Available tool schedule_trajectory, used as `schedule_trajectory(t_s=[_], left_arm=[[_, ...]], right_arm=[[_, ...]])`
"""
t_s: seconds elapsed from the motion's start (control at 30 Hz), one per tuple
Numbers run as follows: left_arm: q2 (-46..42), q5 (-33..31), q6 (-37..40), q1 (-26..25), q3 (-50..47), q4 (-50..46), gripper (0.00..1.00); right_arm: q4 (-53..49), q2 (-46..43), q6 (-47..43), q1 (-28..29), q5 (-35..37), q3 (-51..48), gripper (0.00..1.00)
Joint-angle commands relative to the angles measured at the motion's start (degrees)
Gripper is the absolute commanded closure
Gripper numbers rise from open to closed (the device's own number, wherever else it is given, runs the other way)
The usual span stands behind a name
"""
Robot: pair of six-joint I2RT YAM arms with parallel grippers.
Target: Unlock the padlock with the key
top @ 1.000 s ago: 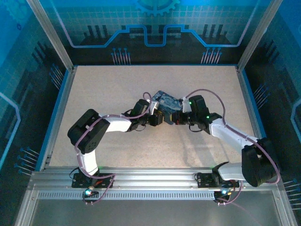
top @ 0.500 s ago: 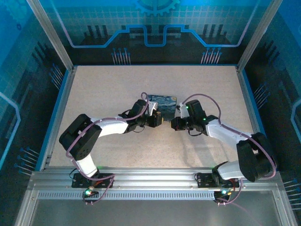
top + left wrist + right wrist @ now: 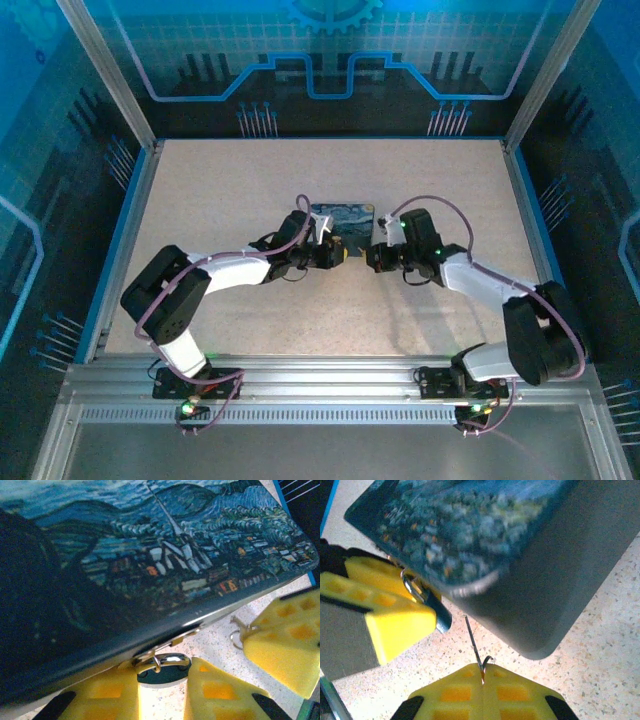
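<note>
The left gripper [image 3: 162, 690] is clamped on the padlock [image 3: 163, 666], which hangs at the near edge of the closed painted tin [image 3: 150, 555] at mid-table; the tin's contents are hidden. The right gripper [image 3: 482, 679] pinches the key [image 3: 472, 639], its tip just beside the padlock but not yet inserted. Insertion and turning remain.

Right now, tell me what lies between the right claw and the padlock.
In the right wrist view, the key pinched in the right claw sticks out toward the padlock; past its tip, a sliver of table and the tin's edge.
</note>
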Motion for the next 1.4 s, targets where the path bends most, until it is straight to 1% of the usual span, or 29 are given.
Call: schedule_trajectory(t_s=[0.0,0.13,0.47,0.83,1.0,1.37], left_arm=[[-2.9,0.25,-3.8,-0.36,0.43,2.26,0.79],[-2.56,0.02,-6.4,-0.35,1.2,1.3,0.79],[-1.41,0.89,-11.68,-0.43,1.61,2.66,0.8],[-1.23,0.98,-16.3,-0.84,2.04,2.21,0.8],[-0.99,0.83,-16.51,-0.99,2.14,2.23,0.81],[-0.44,1.08,-16.6,-1.06,2.17,2.53,0.81]], right_arm=[[6.47,-2.71,1.43,-0.06,-1.24,-5.01,1.0],[8.68,-4.01,1.13,2.04,1.44,-8.23,1.0],[20.3,-2.83,2.94,6.38,7.25,-13.65,1.0],[30.61,3.96,4.69,8.73,7.14,-14.64,1.0],[31.99,5.12,4.59,9.14,7.51,-14.19,1.0],[32.07,4.26,4.72,9.12,7.88,-14.12,1.0]])
